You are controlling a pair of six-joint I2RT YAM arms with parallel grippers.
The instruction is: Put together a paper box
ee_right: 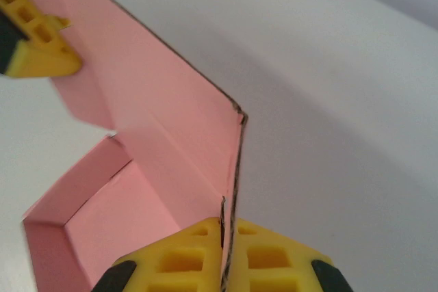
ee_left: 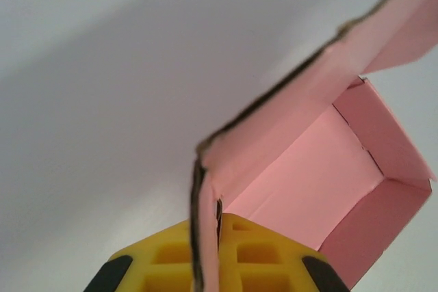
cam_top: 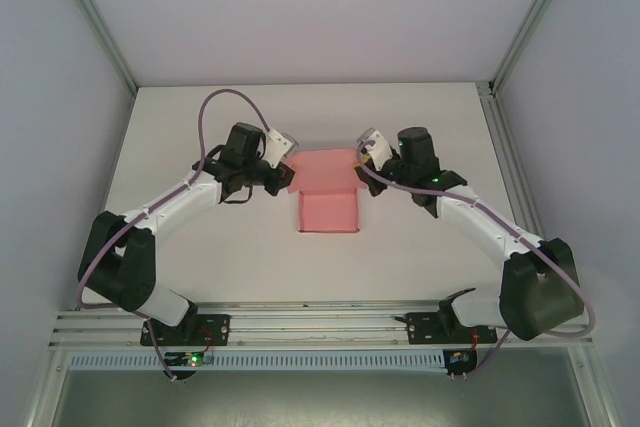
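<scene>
The pink paper box (cam_top: 326, 209) lies mid-table with its tray folded up and its lid panel (cam_top: 322, 169) raised at the far side. My left gripper (cam_top: 283, 176) is shut on the lid's left side flap (ee_left: 205, 237), its yellow fingers (ee_left: 260, 258) pinching the card edge. On the opposite side my right gripper (cam_top: 363, 162) is shut on the lid's right side flap (ee_right: 233, 189). The open tray (ee_left: 328, 176) shows beyond the left fingers, and the right wrist view shows the tray (ee_right: 102, 217) too. The left gripper's yellow fingers (ee_right: 34, 46) appear at the lid's far corner in that view.
The white table (cam_top: 200, 247) lies around the box. Metal frame posts (cam_top: 505, 137) and grey walls stand along the sides. Both arm bases (cam_top: 170, 317) sit at the near edge.
</scene>
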